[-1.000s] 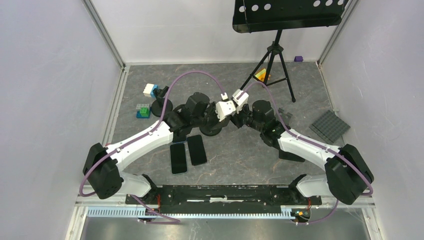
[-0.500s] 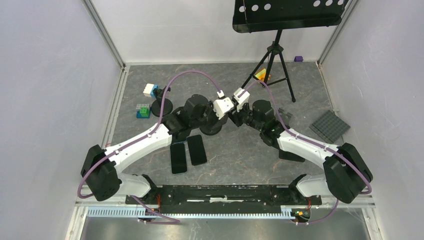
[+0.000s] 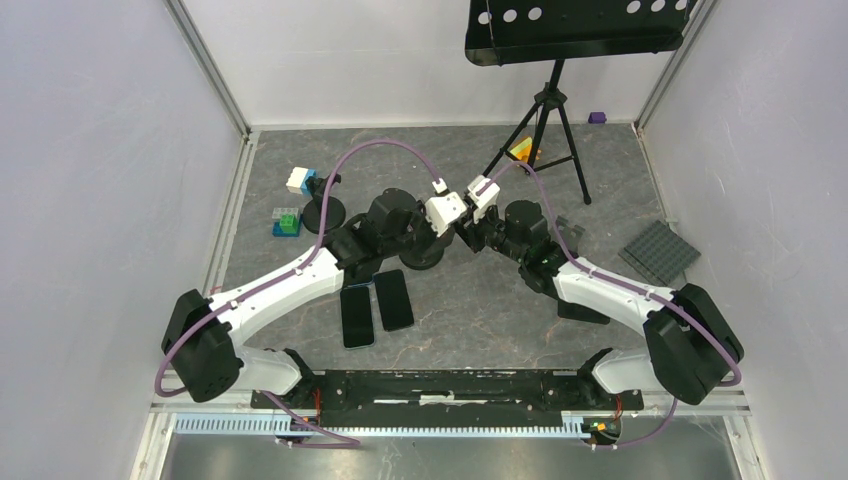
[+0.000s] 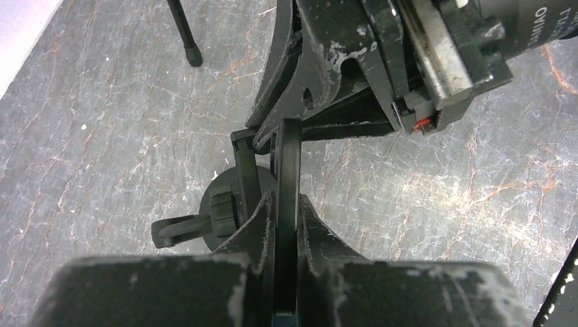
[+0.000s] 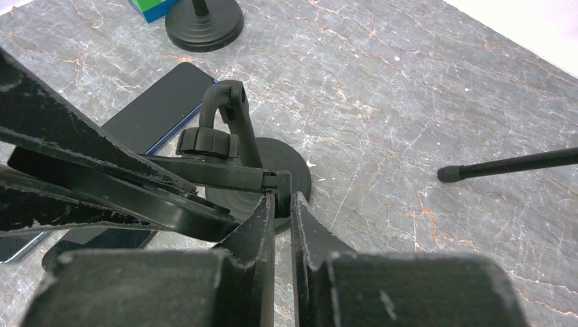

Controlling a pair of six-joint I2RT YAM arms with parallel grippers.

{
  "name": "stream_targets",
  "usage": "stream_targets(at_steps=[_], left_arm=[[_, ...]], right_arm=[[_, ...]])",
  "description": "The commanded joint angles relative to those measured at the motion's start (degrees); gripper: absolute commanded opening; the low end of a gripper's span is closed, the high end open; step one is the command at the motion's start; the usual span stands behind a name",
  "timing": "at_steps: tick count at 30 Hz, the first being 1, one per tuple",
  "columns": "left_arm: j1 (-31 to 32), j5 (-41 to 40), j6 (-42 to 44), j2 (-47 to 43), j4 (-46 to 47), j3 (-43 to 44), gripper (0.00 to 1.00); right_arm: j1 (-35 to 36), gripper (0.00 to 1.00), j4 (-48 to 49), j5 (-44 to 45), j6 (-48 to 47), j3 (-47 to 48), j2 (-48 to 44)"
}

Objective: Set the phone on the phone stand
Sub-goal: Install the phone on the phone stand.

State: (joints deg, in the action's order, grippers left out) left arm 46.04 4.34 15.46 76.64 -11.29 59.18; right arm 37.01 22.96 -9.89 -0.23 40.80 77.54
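The black phone stand (image 5: 223, 129) has a round base (image 3: 425, 258) at mid-table. My left gripper (image 4: 287, 204) is shut on a black phone (image 4: 287, 163), held edge-on right against the stand's holder. The same phone shows as a dark slab in the right wrist view (image 5: 136, 201). My right gripper (image 5: 282, 199) is shut on the end tab of the stand's holder arm (image 5: 204, 172). In the top view both grippers meet over the stand, left (image 3: 436, 232) and right (image 3: 466, 236); their jaws are hidden there.
Two more dark phones (image 3: 357, 315) (image 3: 394, 299) lie flat near the left arm. A second stand (image 3: 325, 212), toy bricks (image 3: 287, 222) (image 3: 299, 180), a black tripod (image 3: 545, 125) with a tray, and a grey baseplate (image 3: 659, 251) stand around.
Both wrists have shifted slightly left and toward the back over the stand, staying together. Both grips look unchanged. The phones on the table have not moved.
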Motion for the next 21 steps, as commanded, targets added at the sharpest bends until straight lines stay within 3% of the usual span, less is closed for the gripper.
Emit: stream_targets(at_steps=[1,13,21], left_arm=[[-3.9,-16.9,1.3,-4.4,7.4,2.0,0.02],[-5.8,-18.2,0.8,-5.5,8.0,1.2,0.02],[-5.9,-17.8,0.7,-4.1,8.9,1.6,0.02]], right_arm=[[-1.6,0.0,-7.0,5.4,-0.3,-2.8,0.9],[-2.5,0.0,-6.7,6.0,0.0,-3.5,0.8],[-2.4,0.0,-6.3,1.7,0.1,-3.3,1.0]])
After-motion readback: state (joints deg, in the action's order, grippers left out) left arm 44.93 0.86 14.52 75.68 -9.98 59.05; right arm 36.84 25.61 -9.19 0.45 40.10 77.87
